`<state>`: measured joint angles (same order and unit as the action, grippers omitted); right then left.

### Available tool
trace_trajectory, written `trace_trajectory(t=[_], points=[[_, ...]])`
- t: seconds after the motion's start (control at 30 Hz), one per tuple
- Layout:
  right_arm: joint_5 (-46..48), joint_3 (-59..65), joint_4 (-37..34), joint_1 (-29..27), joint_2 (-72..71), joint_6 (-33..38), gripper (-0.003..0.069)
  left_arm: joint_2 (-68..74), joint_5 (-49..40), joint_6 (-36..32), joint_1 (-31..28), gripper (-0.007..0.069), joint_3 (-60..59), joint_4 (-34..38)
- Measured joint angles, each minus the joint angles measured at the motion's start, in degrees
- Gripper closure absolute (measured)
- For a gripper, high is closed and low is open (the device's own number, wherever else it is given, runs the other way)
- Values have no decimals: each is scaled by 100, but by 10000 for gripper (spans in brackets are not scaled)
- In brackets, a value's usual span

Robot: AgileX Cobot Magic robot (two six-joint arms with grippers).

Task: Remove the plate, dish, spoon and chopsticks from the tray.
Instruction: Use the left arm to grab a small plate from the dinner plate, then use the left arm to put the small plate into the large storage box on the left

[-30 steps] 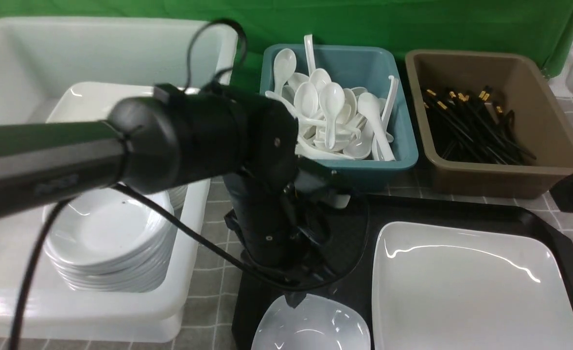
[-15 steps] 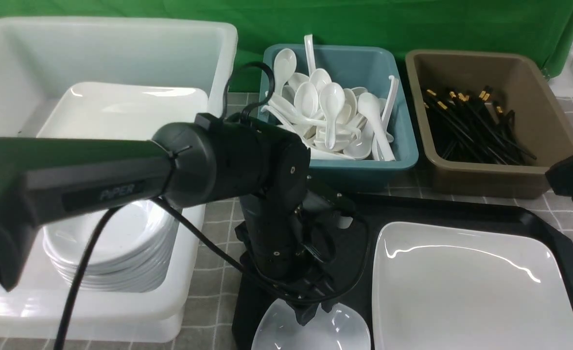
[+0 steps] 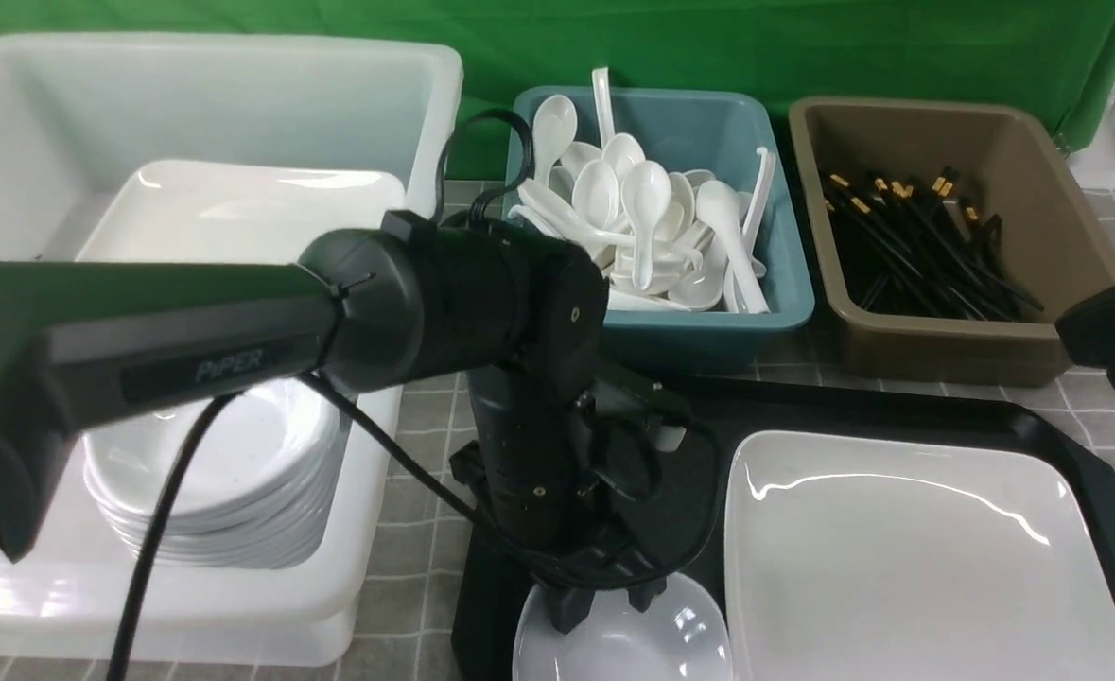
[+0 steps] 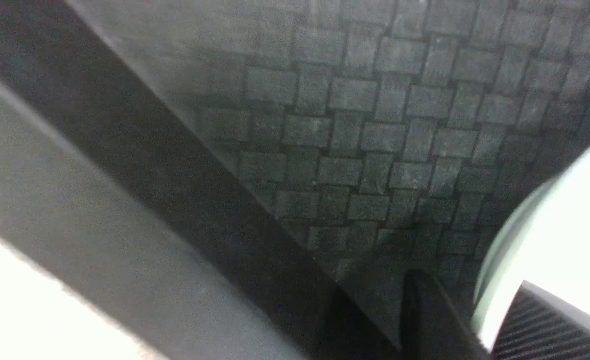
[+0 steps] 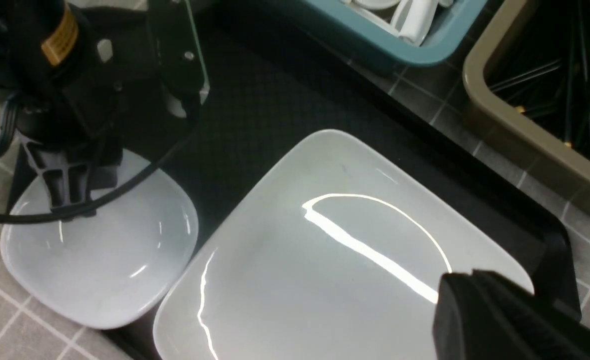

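The black tray (image 3: 897,409) holds the large white square plate (image 3: 916,558) on its right and a small white dish (image 3: 633,648) at its front left. My left gripper (image 3: 604,605) points straight down at the dish's far rim. In the left wrist view its fingers (image 4: 427,310) stand on either side of the dish rim (image 4: 482,295), slightly apart, so it is open. My right gripper (image 5: 475,280) is shut and empty above the plate's (image 5: 325,260) far right corner. No spoon or chopsticks show on the tray.
A teal tub (image 3: 765,312) of white spoons and a brown tub (image 3: 992,350) of black chopsticks stand behind the tray. A big white bin (image 3: 188,605) at the left holds stacked dishes and plates. The left arm's cable hangs over the tray's left edge.
My left arm has come down and its fingers have dropped onto the dish's rim. The dish has shifted slightly to the right. The right arm has barely moved.
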<state>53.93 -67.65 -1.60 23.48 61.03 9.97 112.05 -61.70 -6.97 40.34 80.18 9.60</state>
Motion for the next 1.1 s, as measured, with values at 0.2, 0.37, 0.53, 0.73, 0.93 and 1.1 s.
trace_trajectory(t=[0.2, 0.37, 0.53, 0.73, 0.93, 1.1], points=[[-25, -164, -101, -5, 0, 25, 632, -618, -455, 120, -219, 591, 764, 248], [-43, -654, -1126, -5, 17, 819, 631, -1301, -697, 99, -879, 591, 1338, 923], [-42, -1175, -2642, 159, 439, 1879, 631, -2315, -740, 0, -2200, 591, 1219, 1155], [-90, -1719, -2740, 1111, 1410, 2067, 631, -3198, -742, -334, -4242, 591, 71, 1400], [-132, -1948, -2758, 1497, 1936, 2083, 631, -3274, -665, -1024, -5285, 591, -929, 1798], [-148, -1960, -2744, 1500, 2023, 2084, 631, -3268, -348, -1242, -5414, 591, -1453, 1622]])
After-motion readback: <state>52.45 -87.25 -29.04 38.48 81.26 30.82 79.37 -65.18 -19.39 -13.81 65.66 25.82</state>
